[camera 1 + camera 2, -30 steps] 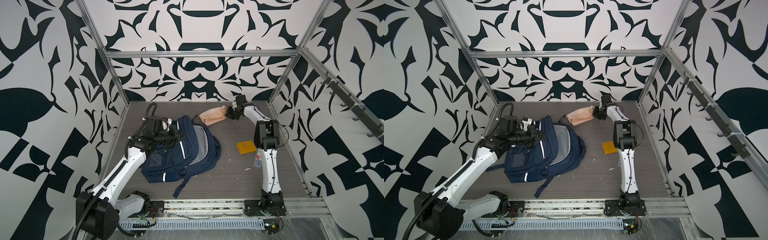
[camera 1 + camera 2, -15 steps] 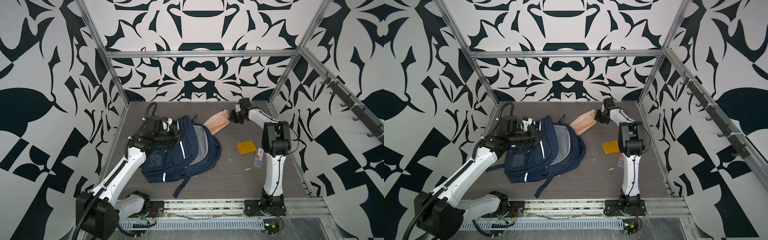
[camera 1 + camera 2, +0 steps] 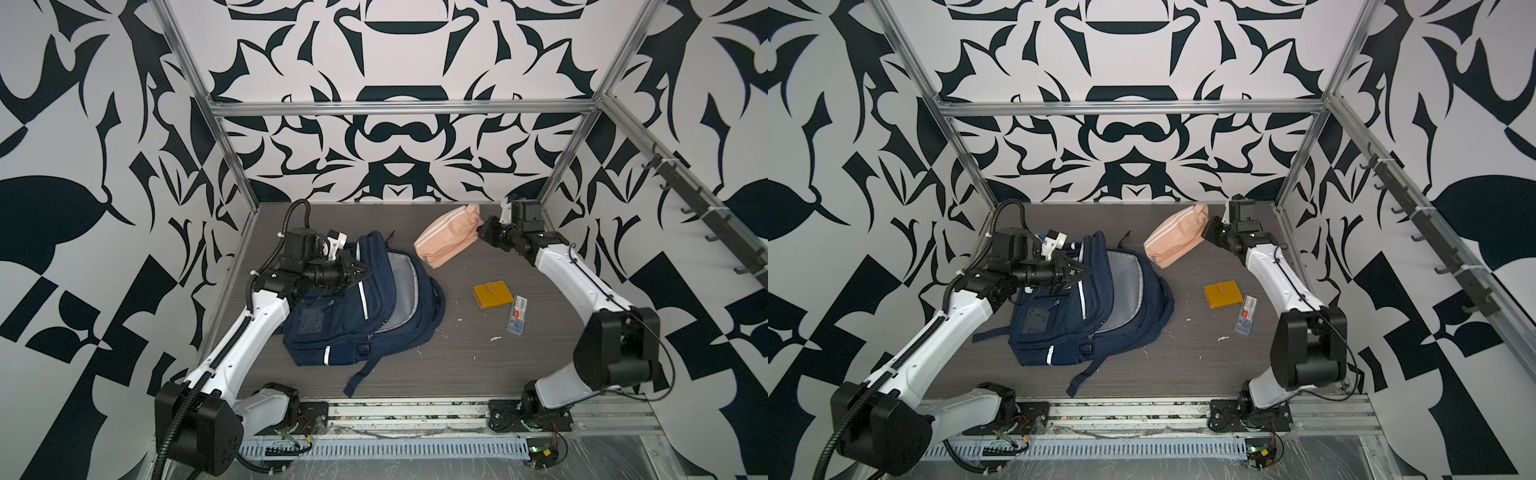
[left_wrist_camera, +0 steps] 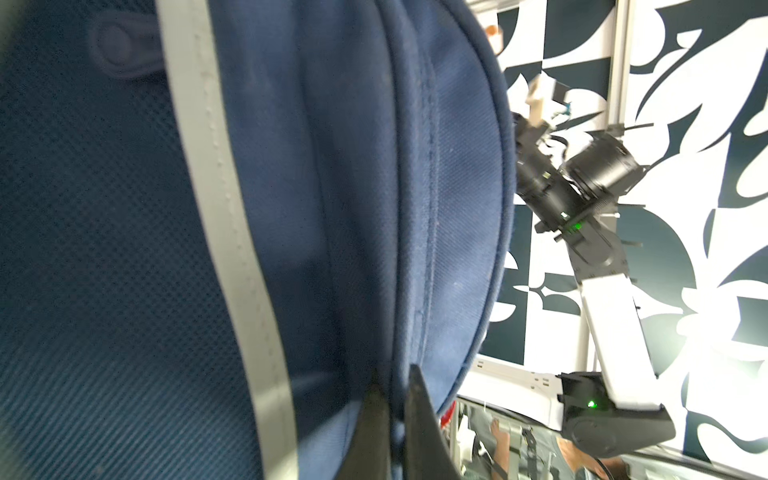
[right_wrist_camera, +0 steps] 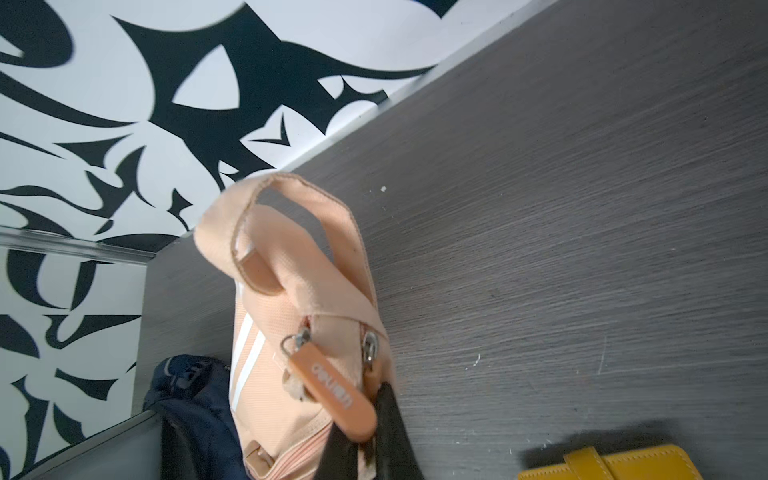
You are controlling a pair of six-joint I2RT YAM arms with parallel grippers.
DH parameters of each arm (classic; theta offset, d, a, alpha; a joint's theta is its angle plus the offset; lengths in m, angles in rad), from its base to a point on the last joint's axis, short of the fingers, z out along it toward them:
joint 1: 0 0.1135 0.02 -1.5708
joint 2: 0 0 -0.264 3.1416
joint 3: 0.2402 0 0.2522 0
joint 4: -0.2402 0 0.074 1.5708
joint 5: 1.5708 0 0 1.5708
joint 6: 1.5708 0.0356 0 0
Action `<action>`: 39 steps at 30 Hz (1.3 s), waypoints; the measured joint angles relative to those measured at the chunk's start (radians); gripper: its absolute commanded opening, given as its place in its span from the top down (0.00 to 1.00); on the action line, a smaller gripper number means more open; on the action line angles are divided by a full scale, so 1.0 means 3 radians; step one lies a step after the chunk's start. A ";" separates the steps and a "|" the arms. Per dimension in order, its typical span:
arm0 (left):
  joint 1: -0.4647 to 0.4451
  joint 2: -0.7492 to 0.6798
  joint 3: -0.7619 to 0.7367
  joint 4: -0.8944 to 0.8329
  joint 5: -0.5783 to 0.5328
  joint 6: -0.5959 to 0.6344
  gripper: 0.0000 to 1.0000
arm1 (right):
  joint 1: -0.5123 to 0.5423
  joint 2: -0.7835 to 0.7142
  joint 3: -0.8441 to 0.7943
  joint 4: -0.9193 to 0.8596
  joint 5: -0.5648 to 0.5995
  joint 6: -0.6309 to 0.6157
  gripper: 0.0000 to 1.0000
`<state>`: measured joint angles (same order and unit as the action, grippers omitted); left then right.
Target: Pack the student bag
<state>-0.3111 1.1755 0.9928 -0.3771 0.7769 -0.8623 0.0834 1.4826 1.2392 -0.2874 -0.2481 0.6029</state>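
Since a second ago the right arm has dropped its elbow outward and is drawing the small peach-pink fabric pencil pouch [image 3: 446,239] to the right, away from the bag. That is uncovering a clear plastic case with a red label [image 3: 517,318], its print too small to read.

In both top views the large navy-blue fabric backpack [image 3: 1092,307] is lying at 9 o'clock on the grey tabletop [image 3: 457,374], its main pocket gaping. A mustard-yellow wallet [image 3: 492,295] is lying at 3 o'clock.

In the left wrist view the left jaws are pinching the backpack's piped flap edge, nearly closed.

In the right wrist view the right jaws are clamping the pouch's end beside a tan zip pull [image 5: 332,399], whose white lettering I am not managing to read.

Loading the pouch seems to be the step in hand. Next it is needing carrying over the held-open pocket and lowering inside.
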 measured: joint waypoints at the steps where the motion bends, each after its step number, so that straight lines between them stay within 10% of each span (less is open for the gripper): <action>1: 0.0006 0.0000 0.0000 0.0004 0.0029 0.0001 1.00 | -0.0004 -0.0095 -0.0024 -0.0005 -0.0001 0.0013 1.00; 19: 0.0080 0.0043 0.0000 0.0193 0.0242 -0.0090 1.00 | 0.0245 -0.2178 -0.0919 -0.0383 -0.0045 0.0526 1.00; 30: 0.0080 0.0038 -0.0001 0.0220 0.0240 -0.0156 1.00 | 0.1578 -0.1298 -0.0865 -0.0322 0.0412 0.0359 1.00; 39: 0.0080 0.0028 -0.0001 0.0220 0.0240 -0.0155 1.00 | 0.2008 -0.0375 -0.0392 -0.0231 0.0689 0.0100 1.00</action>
<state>-0.2871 1.1839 0.9924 -0.3111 0.8490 -0.9089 0.6857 1.3701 1.1217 -0.3569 -0.0414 0.6331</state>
